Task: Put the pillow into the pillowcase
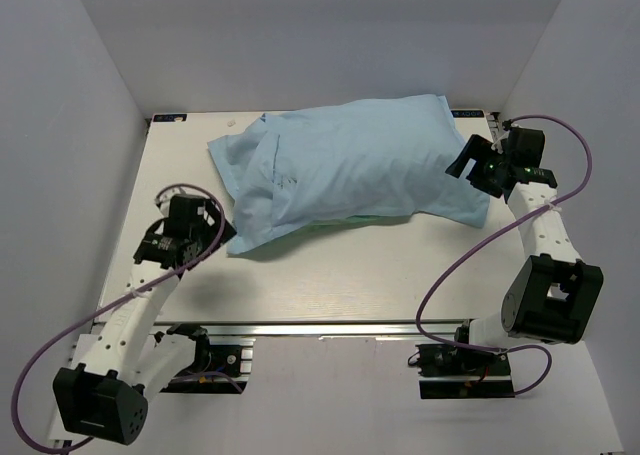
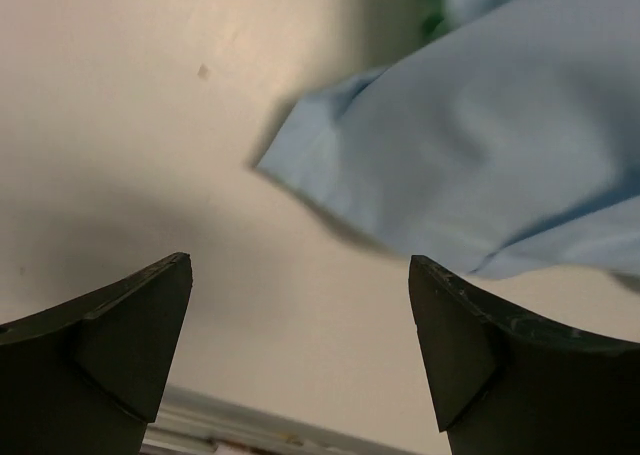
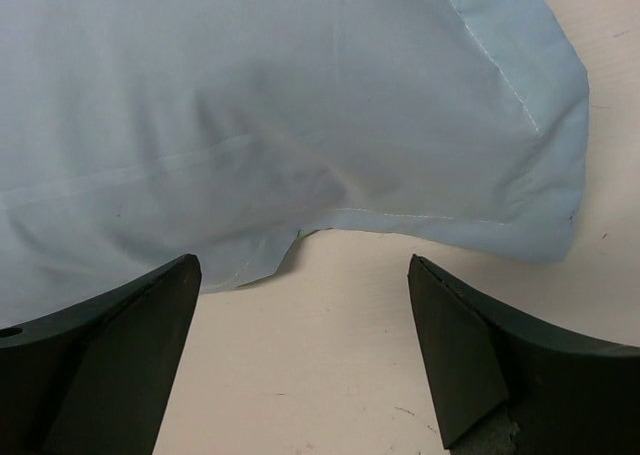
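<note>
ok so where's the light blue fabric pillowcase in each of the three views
Top external: the stuffed light blue fabric pillowcase lies across the far middle of the table.
Left wrist: one loose corner of the pillowcase shows at upper right.
Right wrist: the pillowcase fills the upper half.
Shared landmark: the pale tabletop under it.

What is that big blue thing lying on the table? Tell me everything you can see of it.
It is the pillowcase, thin light blue cloth with stitched seams, plain side up; a sliver of green peeks out along its near edge. It looks plump and filled, with loose flat folds at its left end. It lies across the far half of the table. The open right end effector faces its right corner without gripping it.
</note>
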Tool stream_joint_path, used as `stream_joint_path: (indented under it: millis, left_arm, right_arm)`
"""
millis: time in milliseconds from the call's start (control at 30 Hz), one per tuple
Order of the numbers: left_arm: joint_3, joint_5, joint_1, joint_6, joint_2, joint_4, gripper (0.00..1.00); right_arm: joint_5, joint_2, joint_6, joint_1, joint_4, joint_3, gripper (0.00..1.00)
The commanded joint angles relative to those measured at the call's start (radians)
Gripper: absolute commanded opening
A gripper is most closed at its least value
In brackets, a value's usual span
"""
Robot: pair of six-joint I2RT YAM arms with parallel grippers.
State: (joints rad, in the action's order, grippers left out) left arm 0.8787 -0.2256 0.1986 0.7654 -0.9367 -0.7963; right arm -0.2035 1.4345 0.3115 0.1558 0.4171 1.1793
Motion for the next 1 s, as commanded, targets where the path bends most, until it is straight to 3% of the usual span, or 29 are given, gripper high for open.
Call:
stream_joint_path:
  millis: [0, 133, 200, 267, 367, 433, 600, 667, 867, 967]
  left_arm:
    - [-0.107, 0.083, 0.004, 0.075, 0.068, 0.002, 0.98]
    - [-0.251, 0.176, 0.004, -0.042, 0.059, 0.168, 0.98]
    - [-0.316, 0.317, 0.004, -0.11, 0.035, 0.291, 0.98]
    - [-0.333, 0.412, 0.013, -0.159, -0.005, 0.347, 0.98]
    - [-0.282, 0.394, 0.039, -0.152, -0.05, 0.375, 0.98]
    - [-0.261, 0.3, 0.079, -0.182, -0.057, 0.342, 0.98]
    - [-0.161, -0.022, 0.31, -0.195, -0.131, 0.236, 0.98]
    - [-0.106, -0.248, 0.398, -0.149, -0.192, 0.134, 0.98]
    - [-0.017, -0.458, 0.504, -0.029, -0.459, -0.072, 0.98]
    - [-0.014, -0.517, 0.504, -0.014, -0.511, -0.032, 0.98]
  right_arm:
    - [-0.022, -0.032, 0.012, 0.004, -0.021, 0.01, 0.89]
    - [-0.031, -0.042, 0.005, 0.004, -0.027, -0.006, 0.89]
    - [-0.025, -0.042, 0.0, 0.004, -0.028, -0.007, 0.89]
    - [-0.013, -0.04, -0.003, 0.002, -0.021, -0.006, 0.89]
    - [-0.007, -0.037, -0.005, 0.004, -0.024, -0.006, 0.89]
    - [-0.004, -0.031, -0.008, 0.002, -0.026, -0.007, 0.89]
    - [0.019, -0.005, -0.015, 0.004, -0.009, 0.009, 0.89]
    - [0.016, 0.006, -0.022, 0.002, -0.006, 0.017, 0.89]
    - [0.022, 0.021, -0.029, 0.004, -0.008, 0.026, 0.89]
    - [0.029, 0.026, -0.032, 0.002, -0.008, 0.031, 0.89]
